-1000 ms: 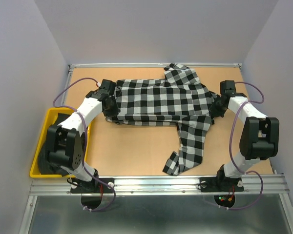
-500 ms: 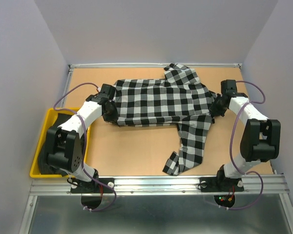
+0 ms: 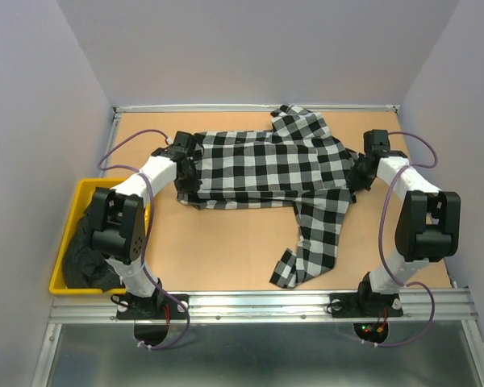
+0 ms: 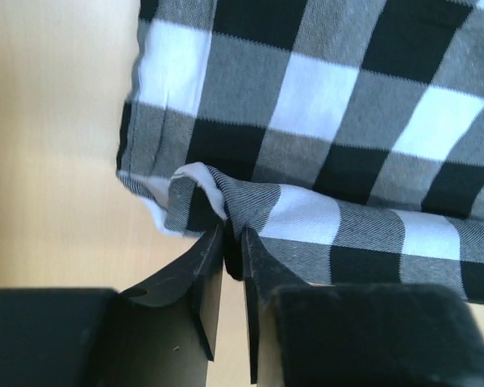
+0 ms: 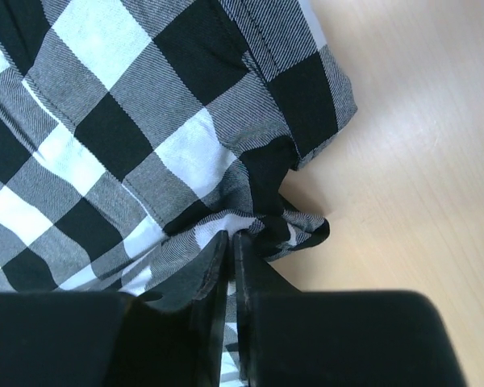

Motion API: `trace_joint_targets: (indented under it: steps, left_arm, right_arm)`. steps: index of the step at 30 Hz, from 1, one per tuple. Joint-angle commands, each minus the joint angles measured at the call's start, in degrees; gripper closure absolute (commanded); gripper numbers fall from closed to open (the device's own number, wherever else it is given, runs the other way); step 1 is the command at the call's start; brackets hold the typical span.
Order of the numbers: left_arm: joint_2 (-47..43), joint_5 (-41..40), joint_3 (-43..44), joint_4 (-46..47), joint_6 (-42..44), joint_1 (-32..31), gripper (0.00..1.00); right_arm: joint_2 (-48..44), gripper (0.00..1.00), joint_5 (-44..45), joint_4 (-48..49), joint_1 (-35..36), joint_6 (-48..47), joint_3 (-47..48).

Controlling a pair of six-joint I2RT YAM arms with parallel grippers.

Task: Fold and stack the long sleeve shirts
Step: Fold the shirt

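Note:
The black-and-white check shirt (image 3: 262, 165) lies spread across the far half of the table, one sleeve (image 3: 315, 238) hanging toward the near edge. My left gripper (image 3: 184, 176) is slightly open at the shirt's left edge; the left wrist view shows the check cloth (image 4: 323, 121) between the fingers (image 4: 195, 274). My right gripper (image 3: 356, 179) is shut on the shirt's right edge; the right wrist view shows a bunched fold (image 5: 290, 226) caught between the jaws. The plain black shirt (image 3: 89, 250) lies crumpled in the yellow bin.
The yellow bin (image 3: 71, 234) sits at the table's left edge beside the left arm. Grey walls close in the table on three sides. A metal rail (image 3: 266, 302) runs along the near edge by the arm bases.
My left gripper has moved down slightly at the shirt's left edge, and the left arm is still over the bin. The right gripper has barely shifted.

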Motion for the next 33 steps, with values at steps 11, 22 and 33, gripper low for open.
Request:
trace_joint_targets:
  steps: [11,22,33]
  left_arm:
    - [4.81,-2.91,11.51,1.85,1.91,0.54,0.15]
    - [-14.61,-1.77,-10.95,9.3,3.41,-2.53,0.12]
    - [-11.11,-1.33,-15.74,17.49,5.16,-6.49,0.37]
  right_arm:
    - [-1.08,0.45,0.56,2.54,-0.4,-3.81,6.31]
    - [-18.29,0.16,-7.95,2.36,2.93,-8.13,-7.46]
    - [-24.03,0.22,-10.69,4.03,12.16,-4.36,-18.72]
